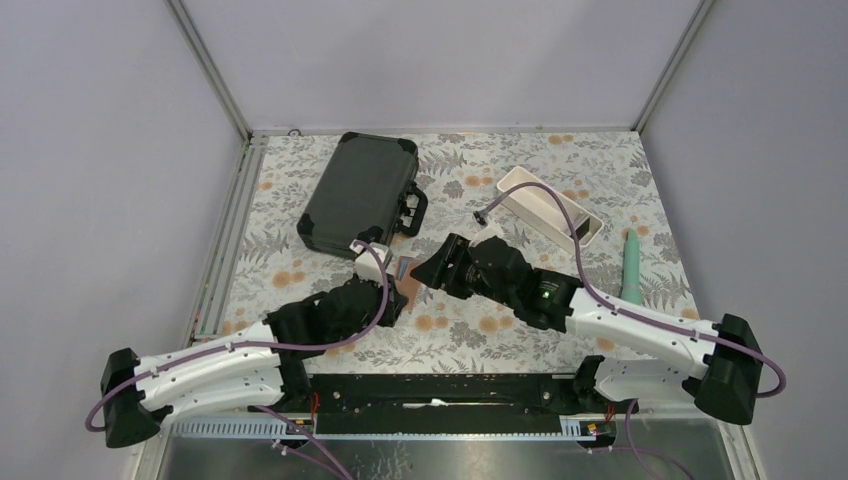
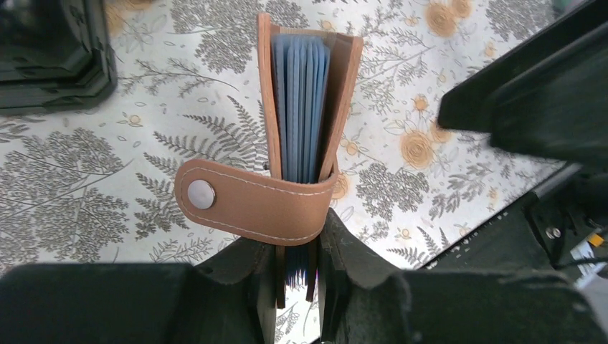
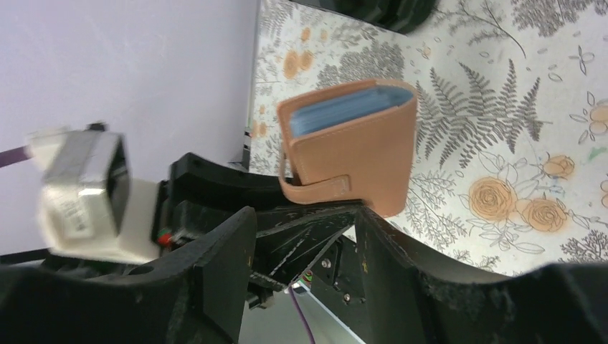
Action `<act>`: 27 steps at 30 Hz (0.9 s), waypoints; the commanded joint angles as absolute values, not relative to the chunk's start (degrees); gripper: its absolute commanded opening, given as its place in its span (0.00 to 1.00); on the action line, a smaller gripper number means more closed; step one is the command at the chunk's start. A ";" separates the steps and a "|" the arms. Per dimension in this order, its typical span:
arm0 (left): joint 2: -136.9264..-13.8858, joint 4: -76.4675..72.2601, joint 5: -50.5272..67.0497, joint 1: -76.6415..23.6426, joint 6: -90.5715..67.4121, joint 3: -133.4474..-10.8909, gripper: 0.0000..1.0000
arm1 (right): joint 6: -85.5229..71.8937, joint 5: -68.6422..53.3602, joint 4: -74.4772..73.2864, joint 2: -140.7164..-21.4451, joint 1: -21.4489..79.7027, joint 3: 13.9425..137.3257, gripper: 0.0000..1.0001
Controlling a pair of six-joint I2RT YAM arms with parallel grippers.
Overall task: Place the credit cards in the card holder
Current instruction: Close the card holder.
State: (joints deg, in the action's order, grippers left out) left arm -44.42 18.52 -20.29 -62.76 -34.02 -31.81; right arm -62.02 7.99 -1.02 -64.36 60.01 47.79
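The tan card holder [image 1: 404, 270] is upright over the floral table, clamped at its lower end by my shut left gripper [image 1: 390, 288]. In the left wrist view the holder [image 2: 344, 79] gapes open with its pale blue pockets showing and its strap with the snap hanging loose to the left, between my gripper's fingers [image 2: 297, 279]. My right gripper [image 1: 447, 266] is just right of the holder and holds nothing. In the right wrist view my left gripper's scratched finger shows, just below the holder [image 3: 358, 150]. No card shows.
A large black hard case [image 1: 360, 195] lies at the back left; its corner shows in the left wrist view [image 2: 50, 57]. A long white tray [image 1: 550, 205] stands at the back right. A teal tube-like object [image 1: 632, 265] lies at the right edge.
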 commanded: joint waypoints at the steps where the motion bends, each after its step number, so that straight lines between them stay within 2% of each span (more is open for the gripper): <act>1: -46.36 16.41 -30.60 -65.46 -32.43 -36.21 0.00 | -66.84 11.74 -7.54 -68.46 61.32 52.53 0.60; 11: -52.40 15.35 -28.40 -69.61 -32.01 -38.50 0.00 | -67.48 14.46 -4.61 -70.95 62.28 52.67 0.68; 20: -57.26 15.10 -29.49 -74.09 -30.26 -41.10 0.00 | -68.34 17.84 -6.62 -72.89 62.17 53.50 0.69; 22: -58.50 15.48 -30.65 -75.28 -29.73 -41.81 0.01 | -68.78 18.24 -6.98 -73.10 62.24 53.38 0.68; 27: -61.07 16.63 -33.58 -77.12 -28.48 -43.54 0.05 | -69.35 18.84 -8.45 -73.71 62.15 53.00 0.59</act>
State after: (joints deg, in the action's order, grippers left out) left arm -60.34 20.29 -31.53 -75.13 -30.61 -39.09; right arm -68.05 15.16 -8.78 -72.88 61.78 50.83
